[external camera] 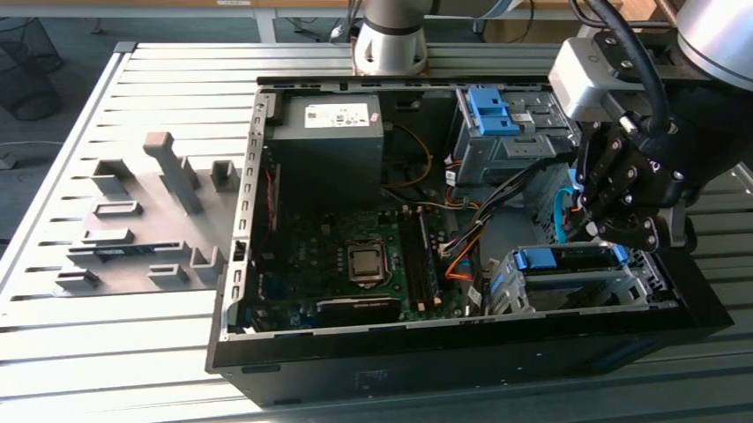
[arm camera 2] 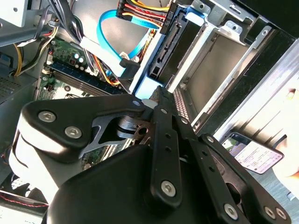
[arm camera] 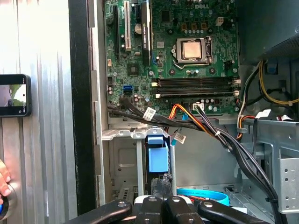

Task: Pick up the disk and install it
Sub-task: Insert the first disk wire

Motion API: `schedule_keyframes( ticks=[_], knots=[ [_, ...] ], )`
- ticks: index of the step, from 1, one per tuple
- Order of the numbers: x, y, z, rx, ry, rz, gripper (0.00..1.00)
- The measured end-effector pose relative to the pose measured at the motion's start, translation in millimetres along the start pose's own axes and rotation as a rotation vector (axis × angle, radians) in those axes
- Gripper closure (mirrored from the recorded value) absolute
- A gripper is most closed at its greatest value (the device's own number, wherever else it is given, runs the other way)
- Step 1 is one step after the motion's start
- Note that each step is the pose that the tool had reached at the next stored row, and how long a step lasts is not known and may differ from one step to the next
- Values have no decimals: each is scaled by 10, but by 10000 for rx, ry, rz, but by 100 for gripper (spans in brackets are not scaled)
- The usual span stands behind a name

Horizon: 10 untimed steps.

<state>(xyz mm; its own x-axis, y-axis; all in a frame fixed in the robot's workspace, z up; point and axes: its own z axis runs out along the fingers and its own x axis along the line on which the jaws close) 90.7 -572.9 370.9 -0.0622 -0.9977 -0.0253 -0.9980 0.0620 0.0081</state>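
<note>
1. Where the ribbed grey metal worktop spreads out, an open black computer case lies on its side.
2. Inside, a grey power-supply box carries a white sticker.
3. The black disk with blue rails sits in the silver metal drive cage.
4. The gripper has its fingers pressed together, with the tips at the disk's blue end.

A black, multi-link gripper is seen at the right of the exterior view, hung beneath a pale grey wrist block wrapped in black cables. Silver screw heads are dotted along its matte black links in both wrist views; the fingertips are possibly ribbed.
</note>
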Motion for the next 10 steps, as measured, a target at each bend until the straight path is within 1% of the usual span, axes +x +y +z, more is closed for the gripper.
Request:
schedule_keyframes(
  ticks=[6,8,10],
  knots=[
    [0,-3,0,0,-1,0,89],
    [-2,-53,1,0,-1,-1,89],
    [-9,-134,2,0,0,0,89]
  ],
)
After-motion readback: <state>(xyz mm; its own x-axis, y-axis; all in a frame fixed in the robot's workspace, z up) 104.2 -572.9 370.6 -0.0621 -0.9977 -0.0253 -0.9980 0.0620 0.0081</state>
